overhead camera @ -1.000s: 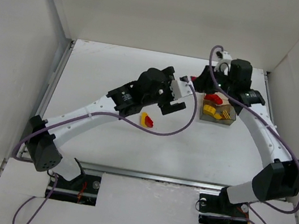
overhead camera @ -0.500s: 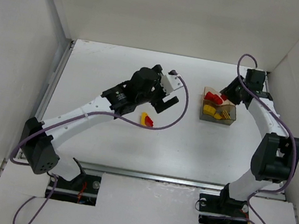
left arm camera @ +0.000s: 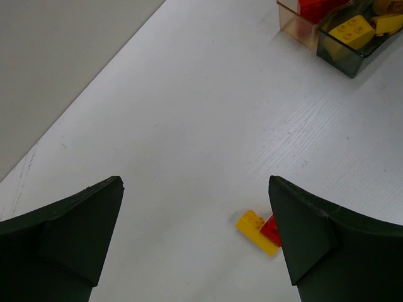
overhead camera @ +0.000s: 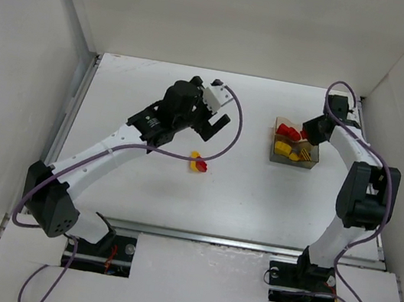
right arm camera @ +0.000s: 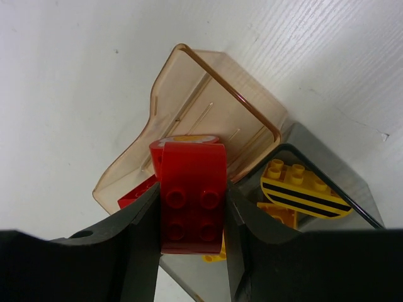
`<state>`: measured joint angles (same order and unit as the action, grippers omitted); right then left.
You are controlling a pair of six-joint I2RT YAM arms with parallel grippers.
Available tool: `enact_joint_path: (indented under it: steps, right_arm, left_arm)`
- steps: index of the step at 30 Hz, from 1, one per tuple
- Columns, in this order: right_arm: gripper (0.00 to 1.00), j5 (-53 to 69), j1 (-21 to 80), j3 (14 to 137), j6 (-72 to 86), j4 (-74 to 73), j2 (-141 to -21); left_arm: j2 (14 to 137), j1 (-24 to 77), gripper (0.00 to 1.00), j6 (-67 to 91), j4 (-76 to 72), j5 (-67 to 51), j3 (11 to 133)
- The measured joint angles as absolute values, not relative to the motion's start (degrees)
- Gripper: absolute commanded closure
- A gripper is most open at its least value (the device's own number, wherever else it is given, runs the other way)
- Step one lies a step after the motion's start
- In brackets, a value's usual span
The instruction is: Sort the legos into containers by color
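Observation:
My right gripper (right arm camera: 192, 189) is shut on a red brick (right arm camera: 192, 207) and holds it over the two adjoining tubs, a beige one (right arm camera: 214, 94) and a greyish one (right arm camera: 352, 201). The beige tub holds red bricks. The greyish tub holds yellow ones, one of them black-striped (right arm camera: 302, 185). In the top view the tubs (overhead camera: 310, 163) sit at the right, with my right gripper (overhead camera: 311, 130) at their far right corner. A yellow-and-red clump (overhead camera: 198, 164) lies on the table, and it also shows in the left wrist view (left arm camera: 259, 231). My left gripper (left arm camera: 195, 189) is open and empty above the clump.
White walls enclose the table on the left, back and right. The left arm (overhead camera: 109, 151) stretches diagonally across the left half. A purple cable (overhead camera: 228, 136) loops beside the left gripper. The right arm (overhead camera: 363, 186) stands folded along the right edge.
My left gripper has drawn back to the left, away from the tubs. My right arm has swung from the tubs' left side to their far right and folded upright.

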<state>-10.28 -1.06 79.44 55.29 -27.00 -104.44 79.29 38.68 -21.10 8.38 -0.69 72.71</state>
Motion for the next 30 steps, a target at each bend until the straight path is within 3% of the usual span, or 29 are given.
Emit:
enact_joint_path:
  steps: [1, 4, 5, 11, 12, 23, 25, 30]
  right_arm:
    - [0.88, -10.4, -1.1, 79.4, 55.8, -27.0, -104.5]
    - [0.73, -10.6, -1.1, 79.9, 56.6, -27.1, -104.7]
    - [0.61, -10.6, -1.1, 80.2, 56.8, -27.0, -104.9]
    - [0.31, -10.6, -1.1, 81.6, 57.2, -27.0, -106.0]
    - [0.19, -10.6, -1.1, 81.6, 57.4, -27.0, -106.1]
    - [0.05, -9.0, 0.4, 81.7, 51.6, -25.5, -105.1]
    - [0.0, -10.7, 3.2, 82.2, 47.2, -25.3, -103.4]
    - [0.0, -11.4, 13.2, 82.0, 33.4, -19.5, -94.3]
  left_arm:
    - [79.3, 38.4, 0.0, -21.0, 8.4, -0.8, 72.7]
    - [79.3, 37.6, 0.0, -20.9, 8.4, -1.2, 72.7]
    - [79.3, 37.4, 0.0, -20.8, 8.4, -1.4, 72.7]
    - [79.3, 36.6, 0.0, -20.7, 8.4, -2.5, 72.7]
    - [79.3, 36.6, 0.0, -20.8, 8.4, -2.8, 72.7]
    - [79.3, 36.0, 0.0, -30.2, 15.7, -12.7, 72.7]
    - [79.4, 36.0, 0.0, -33.3, 18.4, -15.1, 72.5]
    - [80.0, 33.8, 0.0, -43.4, 22.5, -17.0, 67.5]
